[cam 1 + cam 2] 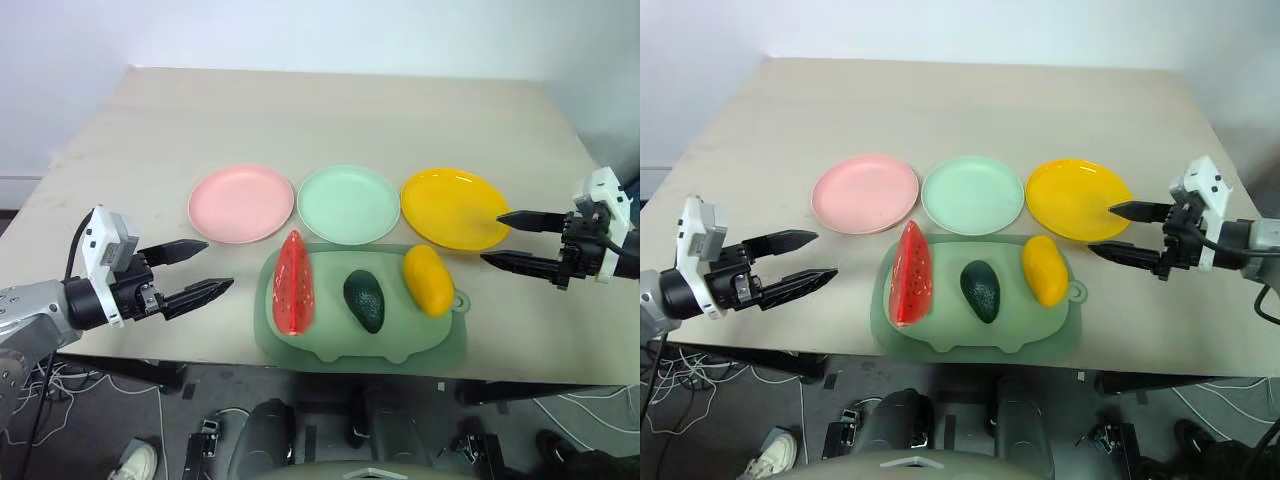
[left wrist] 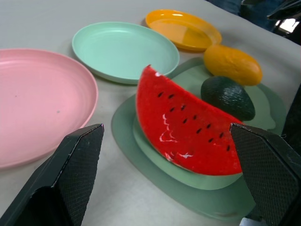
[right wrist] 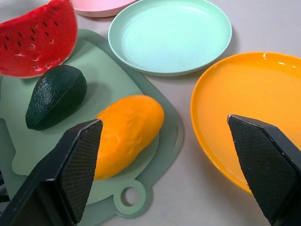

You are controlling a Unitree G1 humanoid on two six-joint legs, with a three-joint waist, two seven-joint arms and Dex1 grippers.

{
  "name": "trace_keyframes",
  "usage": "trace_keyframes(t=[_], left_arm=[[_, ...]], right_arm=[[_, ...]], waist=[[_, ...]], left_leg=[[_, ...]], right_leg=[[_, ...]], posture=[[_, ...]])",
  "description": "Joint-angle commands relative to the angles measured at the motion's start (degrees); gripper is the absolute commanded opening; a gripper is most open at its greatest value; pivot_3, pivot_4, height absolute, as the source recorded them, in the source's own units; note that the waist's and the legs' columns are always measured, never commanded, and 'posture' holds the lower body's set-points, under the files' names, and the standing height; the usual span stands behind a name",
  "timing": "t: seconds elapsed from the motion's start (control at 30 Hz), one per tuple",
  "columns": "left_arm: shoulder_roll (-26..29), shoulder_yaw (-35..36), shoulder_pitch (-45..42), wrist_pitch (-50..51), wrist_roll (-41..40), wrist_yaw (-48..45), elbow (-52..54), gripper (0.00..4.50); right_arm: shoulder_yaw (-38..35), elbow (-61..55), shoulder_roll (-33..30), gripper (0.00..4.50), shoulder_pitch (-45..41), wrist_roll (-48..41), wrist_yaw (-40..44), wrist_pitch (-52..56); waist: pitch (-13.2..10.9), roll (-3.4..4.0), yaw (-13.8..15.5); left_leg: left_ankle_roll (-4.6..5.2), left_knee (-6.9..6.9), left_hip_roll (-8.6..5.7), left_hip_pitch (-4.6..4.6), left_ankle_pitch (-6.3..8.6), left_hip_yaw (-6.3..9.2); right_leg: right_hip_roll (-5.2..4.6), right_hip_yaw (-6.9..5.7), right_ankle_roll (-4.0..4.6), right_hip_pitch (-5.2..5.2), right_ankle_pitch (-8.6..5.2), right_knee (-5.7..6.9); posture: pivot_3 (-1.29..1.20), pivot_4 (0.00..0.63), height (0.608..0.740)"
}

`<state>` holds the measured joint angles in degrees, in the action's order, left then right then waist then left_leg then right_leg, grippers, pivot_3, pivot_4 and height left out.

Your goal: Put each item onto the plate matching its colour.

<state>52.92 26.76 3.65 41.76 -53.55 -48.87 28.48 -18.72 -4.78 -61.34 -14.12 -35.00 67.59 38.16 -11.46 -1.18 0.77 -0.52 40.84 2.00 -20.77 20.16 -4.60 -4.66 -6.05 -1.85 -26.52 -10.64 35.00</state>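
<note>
Nearest the table's front edge lies the green pig-shaped mat (image 1: pixel 330 345), carrying all three toy foods: the watermelon slice (image 1: pixel 294 283) on its left, the dark avocado (image 1: pixel 365 300) in the middle, the yellow mango (image 1: pixel 428 279) on its right. To either side, the left gripper (image 1: pixel 196 270) and the right gripper (image 1: pixel 507 240) hover with fingers spread wide, holding nothing. Just beyond the mat stand the pink plate (image 1: pixel 241 203), the mint green plate (image 1: pixel 349 204) and the yellow plate (image 1: pixel 455 208). No lettering is readable anywhere.
</note>
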Motion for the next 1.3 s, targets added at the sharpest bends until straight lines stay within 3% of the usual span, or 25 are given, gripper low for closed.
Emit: trace_keyframes(t=[0.03, 0.4, 1.03, 1.2, 1.3], left_arm=[[-0.33, 1.92, 0.76, -0.67, -0.24, 0.08, 2.63, 4.49], [-2.05, 3.37, 3.55, -1.21, -0.37, 1.17, 4.54, 4.49], [-3.73, -2.41, -2.20, -4.36, 4.77, -0.34, -0.98, 4.49], [-4.57, -3.49, -3.00, -4.58, 5.37, -0.35, -1.56, 4.49], [-4.97, -4.57, -2.71, -4.63, 6.12, -0.74, -1.63, 4.49]], right_arm=[[-1.15, -0.95, -0.50, 4.50, -0.26, -0.18, 0.55, -1.24], [-0.34, -1.80, -1.23, 4.50, -2.24, -0.60, 0.28, 0.75], [-4.44, -12.79, -0.67, 4.50, 1.86, -4.29, -6.63, 8.27], [-1.64, -18.93, -3.67, 4.50, -2.21, -7.68, -11.67, 18.18], [1.23, -21.05, -3.86, 4.50, -11.64, -16.56, -17.23, 34.37]], waist=[[0.00, 0.00, -0.01], [0.00, 0.00, -0.01], [0.01, 0.00, 0.03], [0.00, 0.02, -0.09], [0.00, 0.02, -0.15]], left_leg=[[0.00, 0.00, 0.00, -0.01, 0.00, 0.00], [-0.01, 0.02, 0.00, -0.16, 0.00, 0.01], [-0.01, 0.06, -0.02, -0.33, -0.01, 0.03], [-0.01, 0.07, -0.01, -0.37, -0.01, 0.03], [-0.01, 0.08, 0.01, -0.39, -0.01, 0.03]], right_leg=[[0.00, 0.00, 0.00, 0.00, 0.00, 0.00], [0.01, 0.00, 0.00, -0.13, 0.01, 0.01], [0.00, -0.02, -0.08, -0.23, 0.09, 0.02], [0.02, -0.02, -0.04, -0.28, 0.13, 0.04], [0.03, -0.02, 0.13, -0.31, 0.20, 0.04]], posture=[[0.00, 0.150, 0.740], [0.00, 0.150, 0.740], [0.00, 0.150, 0.740], [0.00, 0.150, 0.740], [0.00, 0.150, 0.740]])
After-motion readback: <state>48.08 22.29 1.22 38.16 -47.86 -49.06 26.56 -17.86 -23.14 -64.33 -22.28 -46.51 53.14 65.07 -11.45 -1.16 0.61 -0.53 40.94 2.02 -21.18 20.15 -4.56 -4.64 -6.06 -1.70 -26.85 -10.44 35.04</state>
